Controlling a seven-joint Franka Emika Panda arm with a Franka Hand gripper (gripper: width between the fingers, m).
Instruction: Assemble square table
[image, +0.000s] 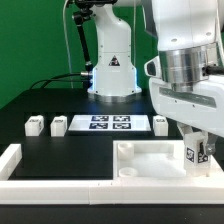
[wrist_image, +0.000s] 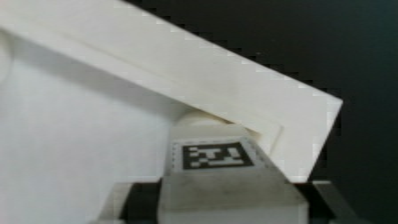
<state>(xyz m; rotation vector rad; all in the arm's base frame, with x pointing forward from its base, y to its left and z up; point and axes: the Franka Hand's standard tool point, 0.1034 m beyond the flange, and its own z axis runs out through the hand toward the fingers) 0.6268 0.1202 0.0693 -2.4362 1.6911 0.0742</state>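
Observation:
The white square tabletop (image: 150, 160) lies at the front right of the black table. My gripper (image: 198, 156) is shut on a white tagged leg (image: 191, 153) and holds it upright at the tabletop's corner on the exterior view's right. In the wrist view the leg (wrist_image: 217, 152) sits between the dark fingers (wrist_image: 146, 202) of the gripper (wrist_image: 231, 205), its tag facing the camera, and its far end is against the tabletop's (wrist_image: 80, 130) raised corner edge. Three more legs stand on the table, two at the left (image: 33, 125) (image: 57, 125) and one at the right (image: 160, 124).
The marker board (image: 108, 123) lies mid-table between the loose legs. A long white border rail (image: 20, 170) runs along the left and front edges. The arm's base (image: 112, 75) stands at the back, with cables to its left.

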